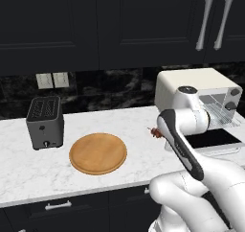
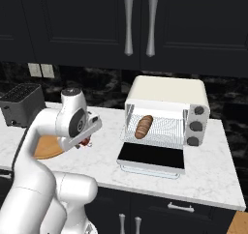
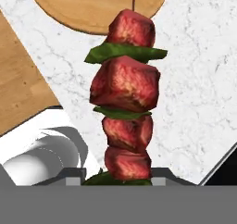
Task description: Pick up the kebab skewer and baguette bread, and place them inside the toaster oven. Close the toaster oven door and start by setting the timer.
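The gripper (image 3: 118, 179) grasps the kebab skewer (image 3: 125, 102) above the counter (image 1: 139, 121), its long axis running straight out from the fingers toward the wooden board (image 3: 88, 8). The baguette bread (image 2: 143, 126) lies on the rack of the open toaster oven (image 2: 167, 90).

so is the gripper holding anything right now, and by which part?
Yes: the gripper holds the kebab skewer of red meat chunks and green pepper, clamped at its near end; the rest sticks out over the white marble counter.

The white marble counter (image 1: 129, 125) bears a dark grey slot toaster (image 1: 45, 122) at left, a round wooden board (image 1: 98, 153) just beside it, and the toaster oven (image 2: 167, 112) at right.
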Controlling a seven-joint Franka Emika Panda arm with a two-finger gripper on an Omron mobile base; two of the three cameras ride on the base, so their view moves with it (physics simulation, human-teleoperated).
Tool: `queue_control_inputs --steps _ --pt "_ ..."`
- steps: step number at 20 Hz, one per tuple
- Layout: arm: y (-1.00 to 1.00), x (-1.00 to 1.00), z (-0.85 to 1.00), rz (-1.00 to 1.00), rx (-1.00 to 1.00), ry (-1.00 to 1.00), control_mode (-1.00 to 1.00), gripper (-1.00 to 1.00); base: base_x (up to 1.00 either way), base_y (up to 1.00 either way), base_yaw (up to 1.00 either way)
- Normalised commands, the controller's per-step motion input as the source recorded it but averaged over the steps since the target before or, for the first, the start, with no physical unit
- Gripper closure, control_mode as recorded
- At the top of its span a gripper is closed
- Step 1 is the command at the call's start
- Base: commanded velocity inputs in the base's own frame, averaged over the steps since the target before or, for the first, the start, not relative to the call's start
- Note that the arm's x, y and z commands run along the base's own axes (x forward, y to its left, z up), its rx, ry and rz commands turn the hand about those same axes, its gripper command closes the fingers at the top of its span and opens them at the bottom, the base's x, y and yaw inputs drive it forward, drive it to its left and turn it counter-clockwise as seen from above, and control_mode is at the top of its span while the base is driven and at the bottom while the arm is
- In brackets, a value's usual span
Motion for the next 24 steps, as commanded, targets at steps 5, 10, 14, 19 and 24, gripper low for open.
queue_control_inputs --steps 5,10,14,19,24 --pt "-0.46 -0.01 0.6 -0.49 0.0 0.01 -1.0 1.0 0.0 0.0 0.0" --pt "-0.83 0.0 0.48 -0.5 0.02 -0.01 -1.0 1.0 0.0 0.0 0.0" --pt "-0.96 0.02 0.05 -0.41 0.07 -0.16 -1.0 1.0 0.0 0.0 0.0" --pt "-0.88 0.25 0.03 -0.34 0.06 -0.17 -1.0 1.0 0.0 0.0 0.0" --pt "-0.94 0.38 0.12 -0.23 0.13 -0.17 -1.0 1.0 0.0 0.0 0.0"
